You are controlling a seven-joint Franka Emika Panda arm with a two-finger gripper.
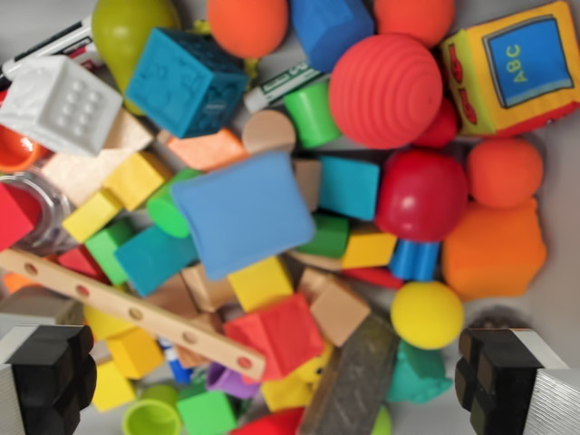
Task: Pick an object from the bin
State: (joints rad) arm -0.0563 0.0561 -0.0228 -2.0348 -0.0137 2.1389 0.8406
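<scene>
The gripper [272,381] hangs over the bin with its two black ribbed fingertips [47,372] spread wide apart at the near corners of the wrist view, holding nothing. Between them lies a heap of toys on the bin's pale floor [557,181]. A soft blue square cushion [243,213] sits at the middle of the pile, tilted. To its right, further off, rests a large red ridged ball [385,91], with a yellow fabric cube marked ABC [512,65] at the far right. A teal embossed rubber cube [186,82] lies at the far left, beside a white studded cube [59,104]. A long wooden strip with holes [136,313] slants across the near left. A small yellow ball [427,314] sits near the right fingertip.
</scene>
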